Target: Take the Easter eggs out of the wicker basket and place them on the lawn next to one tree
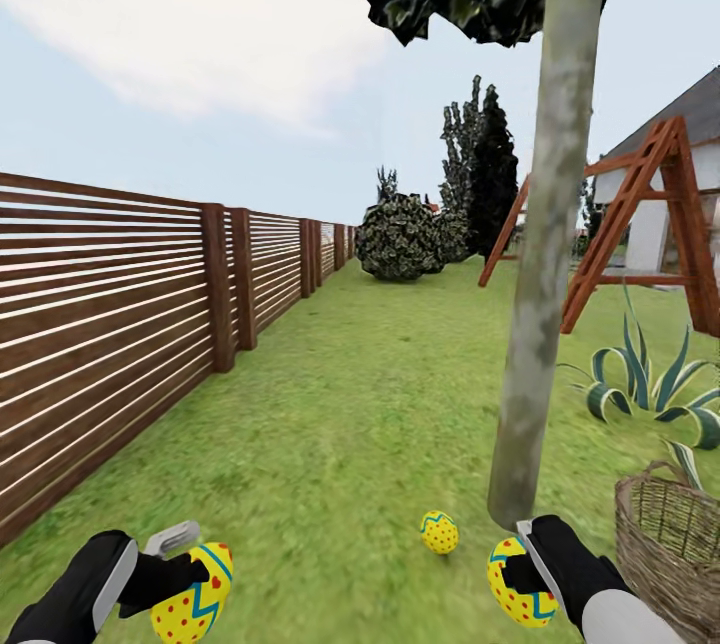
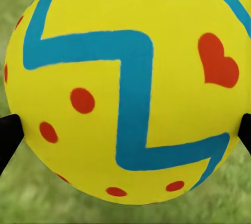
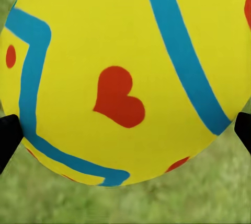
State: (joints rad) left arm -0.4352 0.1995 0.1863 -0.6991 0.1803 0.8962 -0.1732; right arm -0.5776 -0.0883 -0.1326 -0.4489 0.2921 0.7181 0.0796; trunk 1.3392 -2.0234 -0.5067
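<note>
One yellow Easter egg [image 1: 439, 531] lies on the lawn [image 1: 340, 424] just left of the foot of the tree [image 1: 545, 254] with its pale trunk. My left gripper [image 1: 185, 579] is shut on a second egg [image 1: 195, 596] at the bottom left of the head view; that egg [image 2: 125, 85] looms large in the left wrist view, black fingertips [image 2: 8, 138] at its sides. My right gripper [image 1: 520, 574] is shut on a third egg [image 1: 515, 584], close below the trunk's base; the same egg [image 3: 125, 78] fills most of the right wrist view. The wicker basket [image 1: 670, 544] stands at the right edge.
A brown slat fence [image 1: 120, 324] runs along the left side. A striped agave [image 1: 650, 389] grows right of the tree, behind the basket. Farther back stand a wooden swing frame [image 1: 640, 224], a round dark bush [image 1: 400, 236] and a house wall. Open grass stretches between fence and tree.
</note>
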